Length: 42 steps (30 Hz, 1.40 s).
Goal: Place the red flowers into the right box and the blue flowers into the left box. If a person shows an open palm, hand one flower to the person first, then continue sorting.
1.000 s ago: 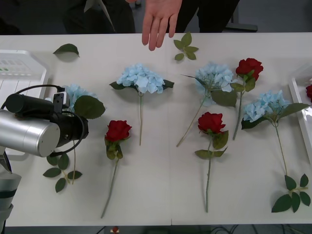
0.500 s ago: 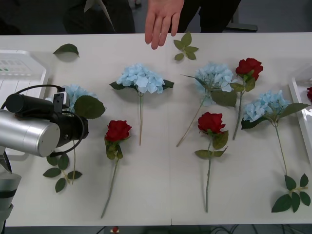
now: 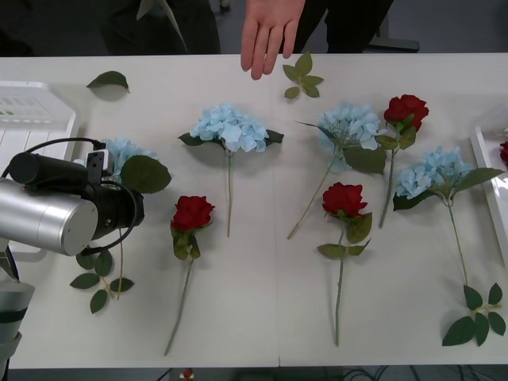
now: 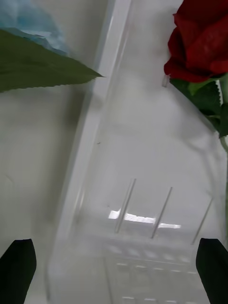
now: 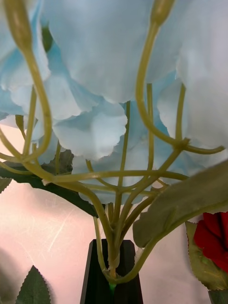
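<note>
Person's hand (image 3: 270, 32) — open over table (image 3: 254, 302); flowers below.

3 red roses (image 3: 193, 213) lie flat mid-table, a 4th bloom (image 4: 202, 40) in right box (image 4: 142, 156). 3 pale blue hydrangeas (image 3: 230, 127) flat on table, a 4th held in my left gripper by left box (image 3: 36, 119). Person's hand (image 3: 268, 33) at far edge, fingers down.
</note>
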Tool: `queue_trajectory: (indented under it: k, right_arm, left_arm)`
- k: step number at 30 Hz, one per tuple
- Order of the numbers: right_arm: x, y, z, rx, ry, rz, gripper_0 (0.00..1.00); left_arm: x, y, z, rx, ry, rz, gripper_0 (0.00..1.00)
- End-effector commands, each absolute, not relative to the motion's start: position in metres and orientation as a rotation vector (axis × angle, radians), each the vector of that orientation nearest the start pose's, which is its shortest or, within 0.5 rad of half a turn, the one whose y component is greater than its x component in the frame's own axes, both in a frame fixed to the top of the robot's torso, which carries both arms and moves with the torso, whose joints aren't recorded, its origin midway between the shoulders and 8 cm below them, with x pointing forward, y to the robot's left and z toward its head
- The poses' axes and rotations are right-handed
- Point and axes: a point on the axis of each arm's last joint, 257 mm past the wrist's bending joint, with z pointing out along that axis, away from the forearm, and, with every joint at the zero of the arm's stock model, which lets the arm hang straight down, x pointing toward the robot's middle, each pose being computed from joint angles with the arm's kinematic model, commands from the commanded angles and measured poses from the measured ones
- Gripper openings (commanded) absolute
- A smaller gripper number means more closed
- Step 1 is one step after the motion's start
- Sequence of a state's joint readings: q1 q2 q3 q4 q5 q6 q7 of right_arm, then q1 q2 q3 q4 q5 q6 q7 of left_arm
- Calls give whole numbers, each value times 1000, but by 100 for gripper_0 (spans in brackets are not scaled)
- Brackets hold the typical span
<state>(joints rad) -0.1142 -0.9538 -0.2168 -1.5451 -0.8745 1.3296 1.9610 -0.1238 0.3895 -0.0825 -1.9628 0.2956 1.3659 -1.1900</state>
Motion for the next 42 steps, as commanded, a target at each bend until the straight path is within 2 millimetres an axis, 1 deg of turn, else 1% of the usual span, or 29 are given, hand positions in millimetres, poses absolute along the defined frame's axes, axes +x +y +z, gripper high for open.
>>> queue_trajectory:
  k: [1,3,5,6,9,13,15,20,25,31,37,42]
  right_arm:
    - [432,-509,-226,-286,2617,-197,98]
    - [432,-496,-231,-238,2631,-172,98]
    - [433,-487,-234,-213,2637,-165,98]
    - [434,-479,-237,-193,2638,-152,99]
    - [437,-465,-244,-165,2634,-128,98]
    - [440,-452,-259,-155,2629,-126,99]
    - [447,-445,-266,-151,2612,-139,99]
    - [457,-430,-272,-131,2594,-132,98]
    - [459,-428,-276,-138,2589,-154,99]
    - [467,-419,-287,-137,2600,-144,99]
    - [476,-418,-300,-146,2599,-174,98]
    - [483,-418,-305,-137,2600,-181,99]
  left_arm:
    - [467,255,-271,-85,2439,-73,0]
    - [467,255,-272,-84,2441,-72,0]
    - [467,255,-272,-86,2443,-74,0]
    - [467,255,-272,-83,2440,-75,0]
    - [467,255,-272,-84,2443,-74,0]
    - [467,254,-272,-84,2441,-76,0]
    - [467,255,-272,-83,2440,-75,0]
    - [467,254,-272,-86,2441,-77,0]
    - [467,254,-272,-84,2441,-76,0]
    - [467,254,-272,-87,2443,-81,0]
    - [467,253,-272,-85,2441,-83,0]
    - [467,254,-271,-84,2440,-80,0]
